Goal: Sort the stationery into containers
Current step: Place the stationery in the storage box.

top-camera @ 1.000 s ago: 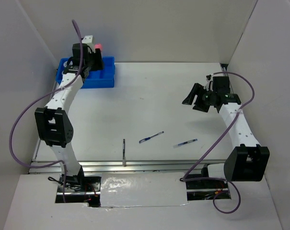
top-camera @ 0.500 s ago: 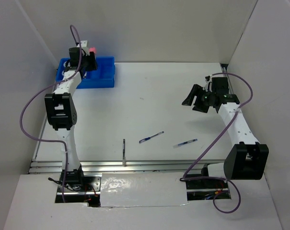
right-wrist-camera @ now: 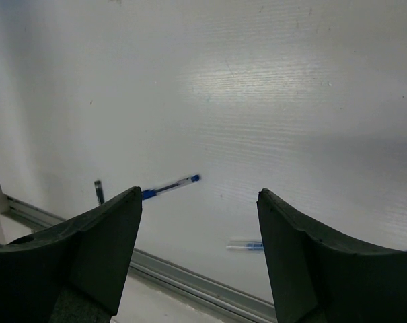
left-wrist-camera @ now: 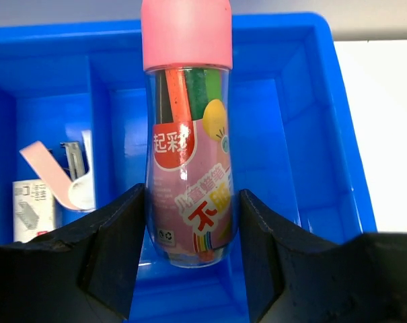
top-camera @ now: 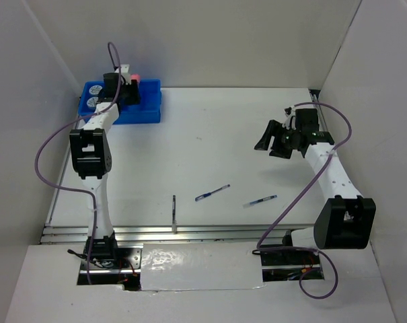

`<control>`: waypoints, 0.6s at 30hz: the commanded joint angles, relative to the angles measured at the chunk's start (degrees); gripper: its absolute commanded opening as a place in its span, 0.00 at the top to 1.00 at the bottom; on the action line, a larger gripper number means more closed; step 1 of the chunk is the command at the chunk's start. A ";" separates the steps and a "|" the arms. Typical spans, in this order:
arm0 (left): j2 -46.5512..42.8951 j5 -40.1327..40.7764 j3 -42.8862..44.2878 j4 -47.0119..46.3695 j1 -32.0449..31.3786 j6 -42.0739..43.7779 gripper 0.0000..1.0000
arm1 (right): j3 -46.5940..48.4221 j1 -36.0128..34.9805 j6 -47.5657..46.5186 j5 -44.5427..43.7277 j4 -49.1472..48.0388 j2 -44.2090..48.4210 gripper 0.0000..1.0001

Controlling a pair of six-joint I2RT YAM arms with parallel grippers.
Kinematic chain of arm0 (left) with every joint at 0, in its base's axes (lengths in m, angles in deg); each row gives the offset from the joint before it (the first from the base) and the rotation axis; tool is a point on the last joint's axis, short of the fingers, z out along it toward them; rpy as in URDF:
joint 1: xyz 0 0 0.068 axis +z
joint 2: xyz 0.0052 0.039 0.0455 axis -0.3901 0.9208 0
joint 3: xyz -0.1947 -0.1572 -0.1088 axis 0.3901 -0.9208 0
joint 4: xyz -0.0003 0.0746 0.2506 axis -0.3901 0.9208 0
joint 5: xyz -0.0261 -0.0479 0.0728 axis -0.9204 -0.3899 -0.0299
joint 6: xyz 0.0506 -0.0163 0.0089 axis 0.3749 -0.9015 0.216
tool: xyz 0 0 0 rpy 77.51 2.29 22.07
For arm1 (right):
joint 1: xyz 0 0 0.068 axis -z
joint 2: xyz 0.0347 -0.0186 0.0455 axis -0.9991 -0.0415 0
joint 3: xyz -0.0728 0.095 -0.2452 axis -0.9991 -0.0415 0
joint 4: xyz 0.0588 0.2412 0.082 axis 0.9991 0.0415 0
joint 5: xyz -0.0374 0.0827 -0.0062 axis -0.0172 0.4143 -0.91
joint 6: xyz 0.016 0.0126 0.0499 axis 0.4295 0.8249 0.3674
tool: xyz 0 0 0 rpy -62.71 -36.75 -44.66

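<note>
My left gripper (top-camera: pixel 127 86) is shut on the pink tube (left-wrist-camera: pixel 188 134), a clear tube with a pink cap and pink label. It holds the tube above the right compartment of the blue tray (left-wrist-camera: pixel 311 134). The fingers (left-wrist-camera: pixel 116 242) press both sides of the tube's lower end. The tray (top-camera: pixel 149 108) stands at the far left, with two tape rolls (top-camera: pixel 92 96) in its left end. My right gripper (top-camera: pixel 272 140) is open and empty above the right side of the table. Two blue pens (top-camera: pixel 212 193) (top-camera: pixel 260 200) and a thin dark stick (top-camera: pixel 174 212) lie near the front edge.
The tray's middle compartment holds a white eraser packet (left-wrist-camera: pixel 31 205), a pink strip (left-wrist-camera: pixel 48 173) and a small metal piece (left-wrist-camera: pixel 72 158). The right wrist view shows both pens (right-wrist-camera: pixel 169 186) (right-wrist-camera: pixel 245 246), the stick's tip (right-wrist-camera: pixel 98 190) and the metal rail (right-wrist-camera: pixel 190 279) at the front edge.
The left arm has folded in towards the back and the gripper with the pink tube has settled over the tray, uncovering the tape rolls. The right arm has barely moved.
</note>
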 commanded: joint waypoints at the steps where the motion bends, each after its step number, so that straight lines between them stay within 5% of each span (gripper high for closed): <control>1: -0.44 -1.15 1.66 -4.63 -0.28 -0.33 0.47 | 1.16 -0.97 -3.73 2.51 -0.35 -0.40 0.24; 6: -2.98 1.57 2.80 -5.07 -0.10 -2.35 0.18 | 2.22 -1.32 -7.34 4.98 0.71 0.04 0.24; 12: -13.07 -2.53 -2.97 -6.30 1.56 0.44 0.17 | 1.96 -5.53 -9.80 3.31 1.06 2.15 0.24; 13: -15.18 -7.08 -4.83 -6.13 2.18 3.25 0.17 | 1.61 -5.80 -10.15 2.78 1.06 2.67 0.24; 14: -19.99 -21.31 -6.94 -5.69 3.92 10.76 0.18 | 1.17 -6.24 -10.59 2.43 0.97 3.72 0.24; 17: -27.74 -46.41 -14.59 1.67 5.70 26.05 0.24 | -0.32 -7.12 -11.47 1.55 0.54 6.09 0.24; 18: -28.99 -49.46 -15.04 14.49 5.26 31.69 0.28 | -0.59 -7.03 -11.74 1.37 0.53 6.62 0.24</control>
